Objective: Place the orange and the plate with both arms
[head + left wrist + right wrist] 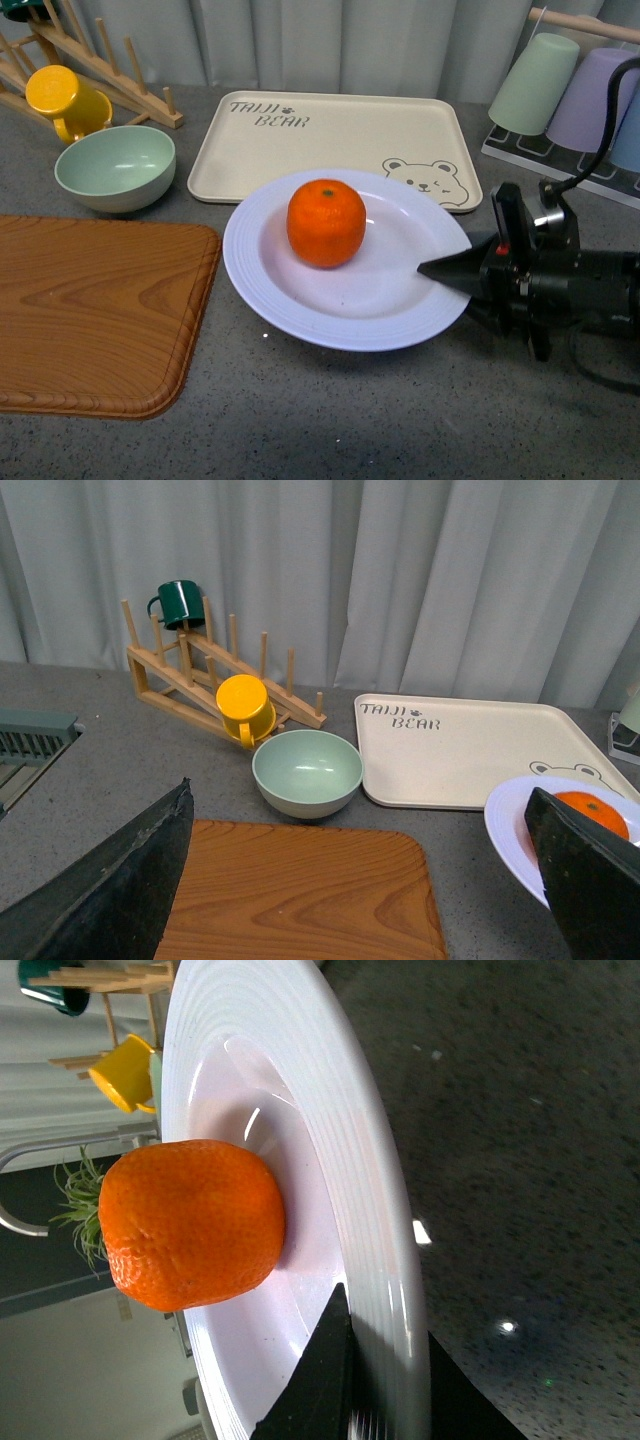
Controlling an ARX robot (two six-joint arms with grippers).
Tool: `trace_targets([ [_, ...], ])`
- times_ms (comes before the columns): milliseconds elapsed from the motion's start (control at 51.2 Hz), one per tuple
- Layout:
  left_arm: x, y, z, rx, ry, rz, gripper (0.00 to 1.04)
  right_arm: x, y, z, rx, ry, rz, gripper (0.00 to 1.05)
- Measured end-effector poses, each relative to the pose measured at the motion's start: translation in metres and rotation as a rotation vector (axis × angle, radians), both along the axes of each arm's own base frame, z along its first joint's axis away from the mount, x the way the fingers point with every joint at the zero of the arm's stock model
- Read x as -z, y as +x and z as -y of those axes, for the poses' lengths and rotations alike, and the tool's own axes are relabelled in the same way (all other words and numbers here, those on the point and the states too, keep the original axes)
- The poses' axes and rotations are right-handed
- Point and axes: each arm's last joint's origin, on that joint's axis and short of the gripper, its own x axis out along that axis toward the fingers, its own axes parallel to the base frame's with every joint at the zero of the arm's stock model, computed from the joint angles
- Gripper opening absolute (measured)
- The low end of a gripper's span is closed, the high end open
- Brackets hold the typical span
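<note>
The orange [326, 222] sits in the pale lavender-white plate [270, 290], which is at the middle of the grey counter, its far rim over the beige bear tray. My right gripper [450, 268] is shut on the plate's right rim, one finger inside and one under it. The right wrist view shows the orange [188, 1222] on the plate [300, 1090] with the rim pinched in my right gripper [385, 1375]. My left gripper [365, 880] is open and empty above the wooden board; the plate [510, 825] and orange [592, 812] show beyond one finger.
A wooden board [90, 310] lies at the left. A mint-green bowl [115, 167], a yellow mug [62, 100] and a wooden rack [90, 60] stand at the back left. The beige bear tray [330, 135] lies behind the plate. Cups [560, 90] hang at the back right.
</note>
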Motion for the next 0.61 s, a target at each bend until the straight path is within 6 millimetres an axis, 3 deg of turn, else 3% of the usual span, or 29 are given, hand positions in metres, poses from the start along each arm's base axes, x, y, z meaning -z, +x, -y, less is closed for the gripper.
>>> trace_targets([
  [98,0.0,0.0,0.0,0.0,0.0,0.0,0.98,-0.018,0.015,-0.001,0.005,0.007,0.064,0.04],
  [391,0.0,0.0,0.0,0.0,0.0,0.0,0.98,-0.04,0.068,-0.005,0.041,-0.012,0.11,0.04],
  [605,0.0,0.0,0.0,0.0,0.0,0.0,0.98,-0.03,0.13,-0.016,0.094,-0.033,0.083,0.04],
])
